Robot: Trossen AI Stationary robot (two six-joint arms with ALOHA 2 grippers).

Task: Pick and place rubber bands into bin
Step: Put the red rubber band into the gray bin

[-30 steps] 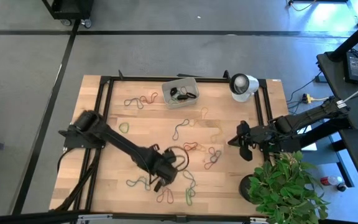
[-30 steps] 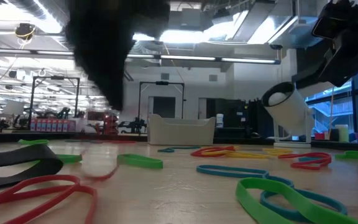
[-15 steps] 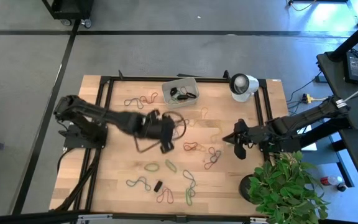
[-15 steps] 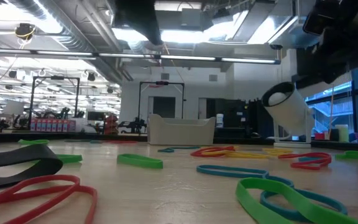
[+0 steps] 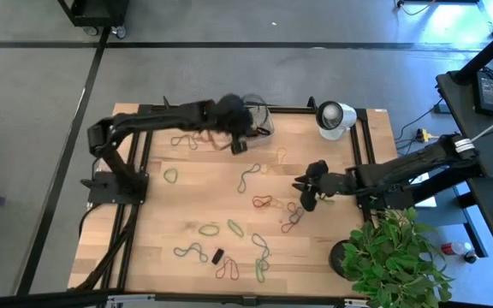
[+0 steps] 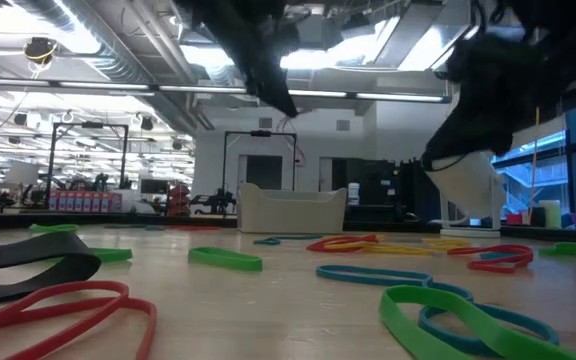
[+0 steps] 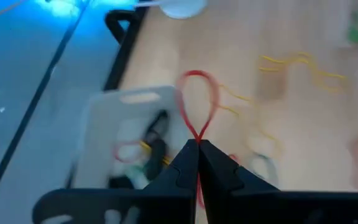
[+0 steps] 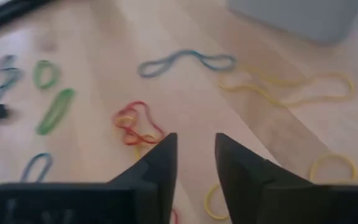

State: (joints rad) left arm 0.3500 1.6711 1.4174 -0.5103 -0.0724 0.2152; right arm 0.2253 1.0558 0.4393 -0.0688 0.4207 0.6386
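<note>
Bands [image 5: 264, 202] mostly still litter your surface [image 5: 187, 197]; a few lie in the bin [image 7: 126, 134]. Left tool [image 7: 197, 163] pinches a red band [image 7: 199, 106] over it; right tool [image 8: 194, 158] hovers parted.

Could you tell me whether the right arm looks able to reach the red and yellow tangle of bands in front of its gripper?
Probably yes: the right gripper is open, and the tangle lies on bare wood with nothing between.
</note>
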